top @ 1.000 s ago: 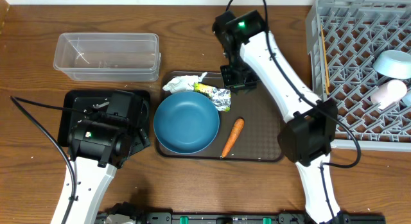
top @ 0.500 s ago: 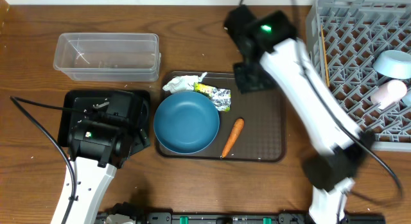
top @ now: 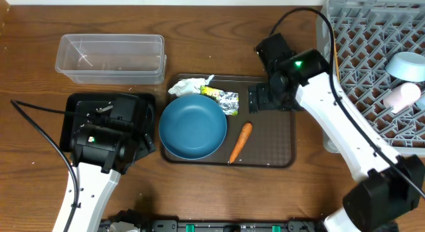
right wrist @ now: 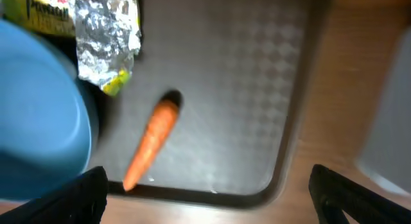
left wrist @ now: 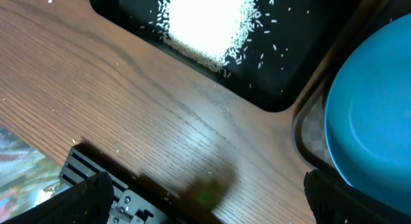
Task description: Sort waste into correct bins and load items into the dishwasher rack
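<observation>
The dark-blue bowl [top: 192,127] sits on the left of a dark brown serving tray [top: 269,142]. Beside it lie crumpled white paper [top: 188,86], a foil wrapper [top: 224,99] and a carrot [top: 240,142]. My right gripper [top: 263,98] hangs over the serving tray's right half. Its wrist view has the carrot [right wrist: 151,142] and wrapper [right wrist: 106,38] ahead of the open, empty gripper [right wrist: 209,198]. My left gripper [left wrist: 205,205] is open above bare wood, by the black tray [left wrist: 282,89] holding rice [left wrist: 205,22]. The rack [top: 362,86] holds a light-blue bowl [top: 406,64], cup [top: 403,96] and chopsticks [top: 335,59].
A clear plastic tub [top: 109,57] stands at the back left. The left arm's body covers much of the black tray [top: 72,116] in the overhead view. A dark-blue bowl rim [left wrist: 372,108] sits close to the left gripper's right finger. A black rail runs along the table's front edge.
My right gripper has swung from the serving tray's far edge to the right and nearer, and its jaws have opened wide. The left arm has not moved.
</observation>
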Robot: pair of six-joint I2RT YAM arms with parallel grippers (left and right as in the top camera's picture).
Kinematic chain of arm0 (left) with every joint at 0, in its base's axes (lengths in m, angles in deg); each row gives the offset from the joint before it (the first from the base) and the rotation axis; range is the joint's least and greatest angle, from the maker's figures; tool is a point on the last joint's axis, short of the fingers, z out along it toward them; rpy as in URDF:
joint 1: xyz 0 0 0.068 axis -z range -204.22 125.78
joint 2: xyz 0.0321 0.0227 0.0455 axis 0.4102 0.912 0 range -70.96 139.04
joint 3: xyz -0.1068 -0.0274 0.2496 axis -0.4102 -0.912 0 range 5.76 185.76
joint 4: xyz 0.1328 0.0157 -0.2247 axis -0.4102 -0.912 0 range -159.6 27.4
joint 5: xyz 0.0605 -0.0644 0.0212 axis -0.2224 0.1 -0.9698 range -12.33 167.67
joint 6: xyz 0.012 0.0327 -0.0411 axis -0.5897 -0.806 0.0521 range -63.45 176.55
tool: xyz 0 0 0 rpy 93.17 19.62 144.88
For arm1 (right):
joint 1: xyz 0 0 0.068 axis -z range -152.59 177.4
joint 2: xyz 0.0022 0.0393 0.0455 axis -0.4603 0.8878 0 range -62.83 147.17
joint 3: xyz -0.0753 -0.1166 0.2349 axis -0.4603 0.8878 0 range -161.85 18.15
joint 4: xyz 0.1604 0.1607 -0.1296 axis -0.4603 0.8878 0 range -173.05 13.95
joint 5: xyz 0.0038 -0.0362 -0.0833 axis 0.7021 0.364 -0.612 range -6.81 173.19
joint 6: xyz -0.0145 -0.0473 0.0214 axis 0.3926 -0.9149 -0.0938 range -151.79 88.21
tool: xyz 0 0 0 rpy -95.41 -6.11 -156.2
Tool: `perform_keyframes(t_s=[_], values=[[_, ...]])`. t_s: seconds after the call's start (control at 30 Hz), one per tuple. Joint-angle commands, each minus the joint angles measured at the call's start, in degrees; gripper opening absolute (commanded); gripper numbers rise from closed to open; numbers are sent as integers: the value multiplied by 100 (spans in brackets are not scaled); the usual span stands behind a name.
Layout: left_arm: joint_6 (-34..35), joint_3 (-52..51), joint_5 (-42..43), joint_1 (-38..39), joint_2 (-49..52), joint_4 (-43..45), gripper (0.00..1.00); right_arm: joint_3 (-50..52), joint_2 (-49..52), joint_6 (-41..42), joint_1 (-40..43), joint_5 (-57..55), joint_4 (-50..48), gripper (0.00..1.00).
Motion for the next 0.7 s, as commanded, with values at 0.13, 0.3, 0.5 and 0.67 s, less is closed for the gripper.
perform_keyframes(t_s=[0.13,0.3,0.5,0.67], values=[[74,57,-50,-28,0,-20,98,940,63,111,149,1910,-1119,99],[74,57,-50,-28,0,-20,98,1019,63,107,149,2061,-1196,99],[74,57,-50,-28,0,-20,98,1019,63,63,149,2061,-1248,99],[74,57,-50,-28,0,-20,98,1021,63,61,136,1954,-1467,99]])
